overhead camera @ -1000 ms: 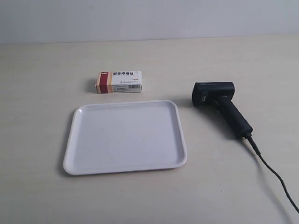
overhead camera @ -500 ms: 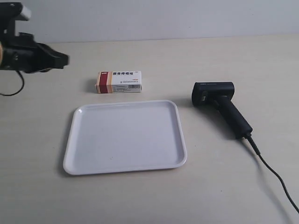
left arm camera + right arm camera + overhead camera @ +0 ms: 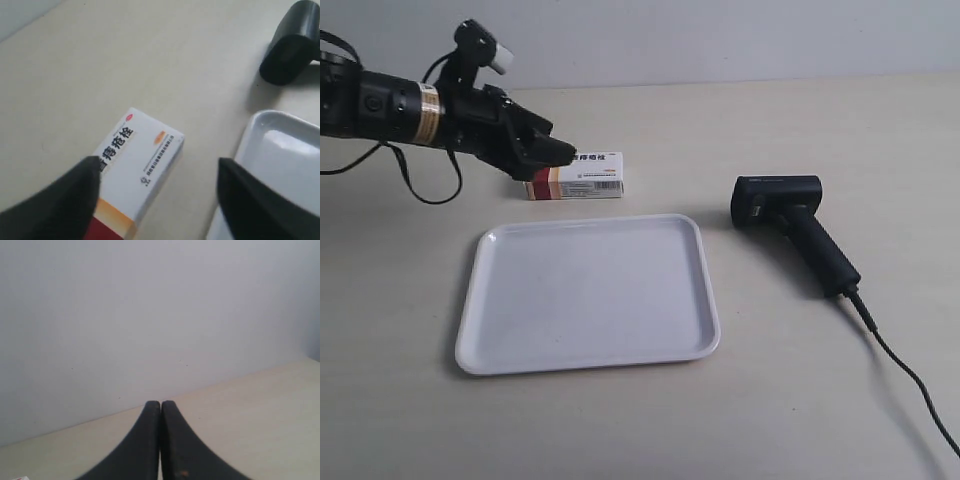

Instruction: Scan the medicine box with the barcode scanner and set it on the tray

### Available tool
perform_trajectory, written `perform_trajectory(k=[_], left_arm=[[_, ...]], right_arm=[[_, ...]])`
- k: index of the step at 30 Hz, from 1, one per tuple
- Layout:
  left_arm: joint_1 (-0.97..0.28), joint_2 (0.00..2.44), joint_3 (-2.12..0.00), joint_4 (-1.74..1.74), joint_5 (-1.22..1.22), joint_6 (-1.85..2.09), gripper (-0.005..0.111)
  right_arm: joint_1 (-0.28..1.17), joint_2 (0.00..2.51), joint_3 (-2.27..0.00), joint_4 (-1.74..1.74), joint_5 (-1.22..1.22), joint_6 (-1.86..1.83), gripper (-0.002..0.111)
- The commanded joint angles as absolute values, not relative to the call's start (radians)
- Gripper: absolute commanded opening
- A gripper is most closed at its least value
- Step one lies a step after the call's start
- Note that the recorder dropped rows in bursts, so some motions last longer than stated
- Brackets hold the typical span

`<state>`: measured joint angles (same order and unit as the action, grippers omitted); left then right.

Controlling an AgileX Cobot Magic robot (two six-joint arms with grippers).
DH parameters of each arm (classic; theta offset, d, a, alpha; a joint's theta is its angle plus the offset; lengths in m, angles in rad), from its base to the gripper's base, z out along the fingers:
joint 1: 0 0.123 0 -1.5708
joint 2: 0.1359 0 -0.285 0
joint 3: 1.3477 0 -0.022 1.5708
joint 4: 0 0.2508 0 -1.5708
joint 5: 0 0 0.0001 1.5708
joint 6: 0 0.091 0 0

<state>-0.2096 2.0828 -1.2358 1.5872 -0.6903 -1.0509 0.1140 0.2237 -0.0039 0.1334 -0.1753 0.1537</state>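
Pale beige tabletop (image 3: pixel 620 420), matte, faint horizontal grain, filling most of exterior view. Plain light grey wall (image 3: pixel 720 40) directly behind table, meeting its far edge along a straight, near-horizontal seam. No visible marks on wall apart from a few tiny specks in right wrist view (image 3: pixel 150 315). Same wall-table seam seen slanted in right wrist view, table surface (image 3: pixel 260 410) below it. Wall also just visible in one corner of left wrist view (image 3: pixel 20 15), beyond table. Lighting soft, even, diffuse; only short, weak shadows on table, no hard highlights.
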Motion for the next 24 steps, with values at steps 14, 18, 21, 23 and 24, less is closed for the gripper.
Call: perform_trajectory(k=[14, 18, 21, 23, 24], left_arm=[[-0.22, 2.398, -1.462, 1.537, -0.686, -0.867, 0.099], [-0.22, 2.398, -1.464, 1.546, -0.694, -0.867, 0.063], [-0.22, 2.367, -1.464, 1.597, -0.748, -0.884, 0.023], [-0.22, 2.329, -1.464, 1.647, -0.789, -0.93, 0.001], [-0.22, 2.301, -1.464, 1.675, -0.81, -0.98, 0.002]], right_arm=[[0.11, 0.227, 0.0, 0.12, -0.19, 0.157, 0.0], [0.11, 0.227, 0.0, 0.12, -0.196, 0.157, 0.0], [0.11, 0.238, 0.0, 0.12, -0.201, 0.157, 0.0], [0.11, 0.27, -0.01, 0.102, -0.177, 0.157, 0.0], [0.11, 0.301, -0.034, 0.094, -0.161, 0.157, 0.0]])
